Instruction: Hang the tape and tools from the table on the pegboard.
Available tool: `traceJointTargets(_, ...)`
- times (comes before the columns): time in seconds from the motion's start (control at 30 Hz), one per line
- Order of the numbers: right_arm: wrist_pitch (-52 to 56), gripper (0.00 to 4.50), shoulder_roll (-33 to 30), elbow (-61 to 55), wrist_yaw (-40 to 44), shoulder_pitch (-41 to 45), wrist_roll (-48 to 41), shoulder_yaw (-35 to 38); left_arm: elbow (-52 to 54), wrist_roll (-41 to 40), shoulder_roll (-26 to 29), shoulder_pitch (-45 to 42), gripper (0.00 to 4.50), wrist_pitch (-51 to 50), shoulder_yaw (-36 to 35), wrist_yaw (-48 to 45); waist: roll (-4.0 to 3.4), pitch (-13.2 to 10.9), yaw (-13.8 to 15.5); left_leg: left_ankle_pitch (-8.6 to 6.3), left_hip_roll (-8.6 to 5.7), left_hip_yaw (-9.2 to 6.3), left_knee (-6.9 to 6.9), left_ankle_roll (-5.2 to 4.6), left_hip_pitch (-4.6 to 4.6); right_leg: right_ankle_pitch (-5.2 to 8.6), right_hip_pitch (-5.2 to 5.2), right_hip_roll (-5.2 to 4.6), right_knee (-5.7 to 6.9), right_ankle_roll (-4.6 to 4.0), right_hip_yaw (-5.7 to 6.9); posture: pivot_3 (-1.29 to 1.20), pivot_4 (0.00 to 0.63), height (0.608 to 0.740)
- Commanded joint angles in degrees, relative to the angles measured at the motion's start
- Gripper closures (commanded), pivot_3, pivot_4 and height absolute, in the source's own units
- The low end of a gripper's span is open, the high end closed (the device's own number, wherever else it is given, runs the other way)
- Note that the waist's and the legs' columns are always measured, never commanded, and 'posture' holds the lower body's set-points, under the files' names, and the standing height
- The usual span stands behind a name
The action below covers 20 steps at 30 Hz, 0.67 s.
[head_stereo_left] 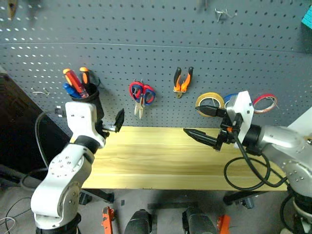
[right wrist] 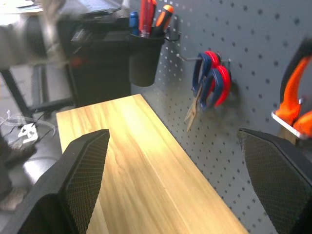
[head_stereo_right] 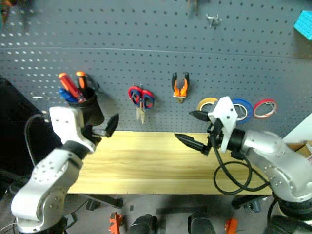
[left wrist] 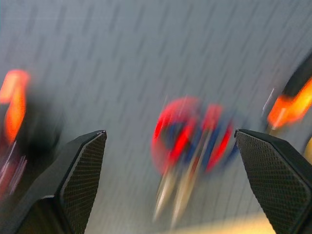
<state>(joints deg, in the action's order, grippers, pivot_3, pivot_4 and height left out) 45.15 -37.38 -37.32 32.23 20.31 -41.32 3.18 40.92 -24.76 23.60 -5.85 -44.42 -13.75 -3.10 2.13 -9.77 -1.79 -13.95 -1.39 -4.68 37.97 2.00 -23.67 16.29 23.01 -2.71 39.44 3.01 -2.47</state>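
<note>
The yellowish tape (head_stereo_left: 209, 101) hangs on the pegboard (head_stereo_left: 146, 48), right behind my right gripper (head_stereo_left: 203, 124). That gripper is open and empty above the table (head_stereo_left: 156, 161). The orange-and-black pliers (head_stereo_left: 183, 80) hang on a hook left of the tape. The blue-handled scissors (right wrist: 204, 80) share a hook with a red-handled pair (right wrist: 222, 87). The red-handled screwdriver (head_stereo_left: 73, 79) stands in a black cup (head_stereo_left: 88, 101) on the board. My left gripper (head_stereo_left: 116, 122) is open and empty just right of the cup, facing the scissors (left wrist: 187, 139).
A blue tape ring (head_stereo_right: 241, 108) and a red tape ring (head_stereo_right: 264, 108) hang right of the yellowish one. Orange-and-black screwdrivers (head_stereo_left: 85, 75) share the cup. Bare hooks (head_stereo_left: 224, 14) sit higher on the board. A dark cabinet (head_stereo_left: 19, 122) stands left of the table.
</note>
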Motion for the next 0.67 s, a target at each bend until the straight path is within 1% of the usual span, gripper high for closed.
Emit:
traceJointTargets(0.03, -7.8, 0.0, 3.4, 1.4, -3.0, -6.4, 7.2, -1.3, -1.2, 0.5, -1.6, 2.3, 0.04, 2.1, 0.1, -1.0, -0.16, 0.6, 0.8, 0.06, 0.02, 0.0, -0.01, 0.0, 0.17, -0.06, -0.26, 0.06, -0.1, 0.0, 0.05, 0.02, 0.065, 0.74)
traceJointTargets(0.07, -10.5, 0.0, 4.6, 2.7, -3.5, -8.9, 9.8, -2.2, -3.2, 2.2, -1.0, 3.6, 0.04, 2.8, 1.4, -1.5, -0.21, 0.9, 1.1, 0.06, 0.04, -0.03, -0.07, -0.01, 0.69, -0.06, -0.92, 0.12, -0.46, 0.01, 0.15, 0.0, 0.046, 0.74)
traceJointTargets(0.1, -15.5, 0.0, 6.5, 5.5, -5.2, -12.9, 14.1, -3.4, -7.0, 3.6, -1.3, 5.5, 0.04, 5.7, 2.1, -2.8, -0.25, 1.5, 1.2, 0.05, 0.01, 0.02, -0.12, -0.01, 0.97, -0.05, -1.27, 0.12, -0.57, 0.02, 0.14, -0.01, 0.037, 0.74)
traceJointTargets(0.17, -23.4, 0.0, 10.1, 10.8, -7.2, -17.9, 19.5, -4.1, -13.3, 5.4, -1.7, 7.9, 0.04, 11.7, 3.1, -6.0, -0.43, 2.6, 1.3, 0.01, -0.04, 0.07, -0.22, -0.01, 1.55, 0.0, -1.82, 0.18, -0.82, -0.02, 0.12, -0.03, 0.018, 0.74)
traceJointTargets(0.23, -29.8, 0.0, 13.6, 16.4, -10.3, -21.4, 23.7, -3.4, -19.8, 8.9, -0.6, 8.6, 0.04, 16.8, 5.0, -8.0, -0.51, 3.5, 1.2, -0.04, 0.0, 0.19, -0.27, 0.0, 1.91, 0.15, -2.02, 0.28, -0.89, -0.2, 0.02, -0.03, 0.0, 0.74)
traceJointTargets(0.27, -32.5, 0.0, 15.0, 19.1, -11.4, -23.0, 25.5, -3.2, -22.9, 11.0, 0.0, 8.8, 0.04, 19.8, 6.0, -8.5, -0.55, 3.9, 1.2, -0.03, 0.03, 0.23, -0.27, 0.01, 1.9, 0.16, -2.03, 0.37, -0.86, -0.23, -0.05, -0.04, 0.0, 0.74)
traceJointTargets(0.33, -37.6, 0.0, 17.1, 25.9, -13.8, -24.9, 29.1, -2.6, -29.1, 11.9, -0.9, 7.8, 0.04, 21.8, 5.8, -8.8, -0.68, 4.8, 1.0, -0.02, 0.11, 0.24, -0.26, 0.03, 1.95, 0.14, -1.99, 0.51, -0.82, -0.24, -0.07, -0.05, 0.0, 0.74)
traceJointTargets(0.5, -44.8, 0.0, 20.0, 39.9, -19.2, -23.0, 32.7, 1.1, -42.4, 14.2, -1.1, 3.1, 0.04, 28.3, 5.2, -9.8, -0.95, 5.6, 0.0, -0.01, 0.15, 0.28, -0.24, 0.03, 2.25, 0.19, -2.22, 0.57, -0.59, -0.24, -0.15, -0.06, 0.0, 0.74)
traceJointTargets(0.53, -45.6, 0.0, 20.2, 42.2, -19.8, -22.3, 32.7, 2.1, -44.1, 14.2, -1.3, 2.0, 0.04, 28.9, 4.8, -9.7, -0.97, 5.6, -0.1, -0.01, 0.16, 0.28, -0.24, 0.03, 2.33, 0.2, -2.3, 0.57, -0.58, -0.25, -0.15, -0.06, 0.0, 0.74)
traceJointTargets(0.6, -47.2, 0.0, 20.0, 47.0, -21.7, -20.3, 33.1, 4.4, -47.3, 15.0, -0.9, 0.0, 0.04, 30.9, 4.8, -9.9, -0.98, 5.6, -0.2, -0.02, 0.16, 0.28, -0.25, 0.03, 2.77, 0.26, -2.7, 0.57, -0.61, -0.3, -0.16, -0.06, 0.0, 0.74)
traceJointTargets(0.67, -48.4, 0.0, 19.6, 49.9, -22.0, -18.5, 33.4, 5.6, -49.5, 15.7, -0.5, -1.2, 0.04, 33.2, 4.9, -10.6, -0.98, 5.7, -0.3, -0.02, 0.16, 0.27, -0.25, 0.03, 2.83, 0.3, -2.79, 0.57, -0.62, -0.35, -0.18, -0.06, 0.0, 0.74)
